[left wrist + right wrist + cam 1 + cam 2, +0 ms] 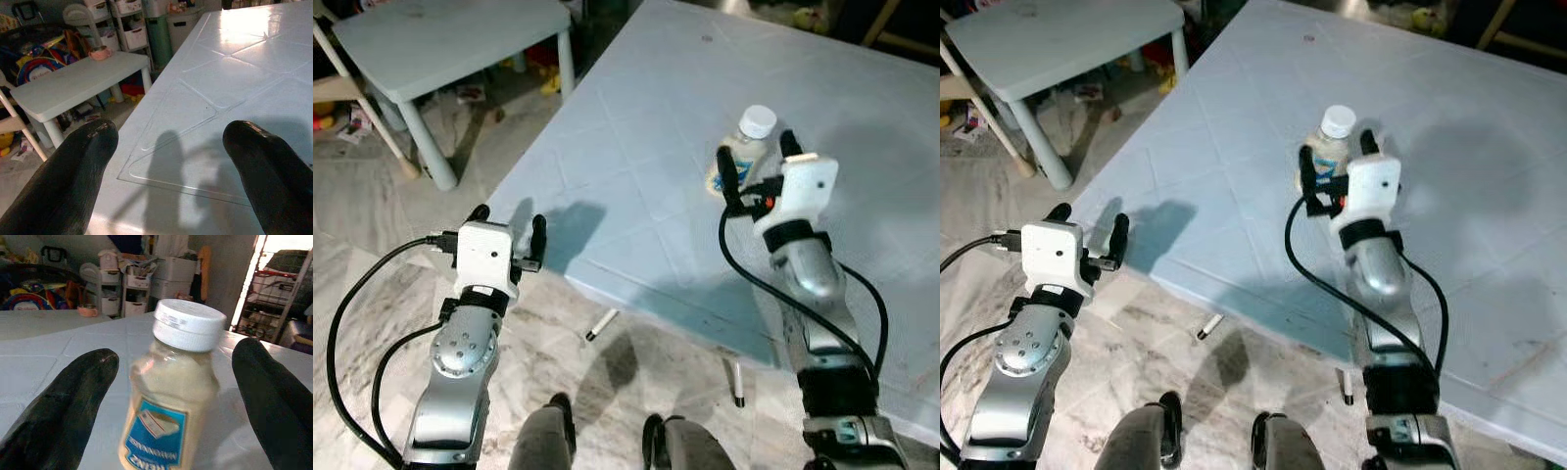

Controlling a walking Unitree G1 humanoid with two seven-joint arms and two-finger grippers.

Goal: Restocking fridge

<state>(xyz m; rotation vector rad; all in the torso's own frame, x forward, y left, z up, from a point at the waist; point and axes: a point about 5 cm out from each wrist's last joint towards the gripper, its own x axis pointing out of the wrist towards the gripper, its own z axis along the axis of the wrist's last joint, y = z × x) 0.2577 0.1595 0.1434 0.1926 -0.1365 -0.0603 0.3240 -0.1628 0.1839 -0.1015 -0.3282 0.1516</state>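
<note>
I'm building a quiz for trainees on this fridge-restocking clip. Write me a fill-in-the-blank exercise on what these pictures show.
1. The mayonnaise bottle stands upright on the big table and has a ____ cap.
2. The bottle sits between the open fingers of the ____ claw.
3. The left claw hovers open at the table's edge and holds ____.
4. The bottle's label is mostly ____ in colour.

Missing words: white; right; nothing; blue

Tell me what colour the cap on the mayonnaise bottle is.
White; the cap on the mayonnaise bottle shows best in the right wrist view.
</note>
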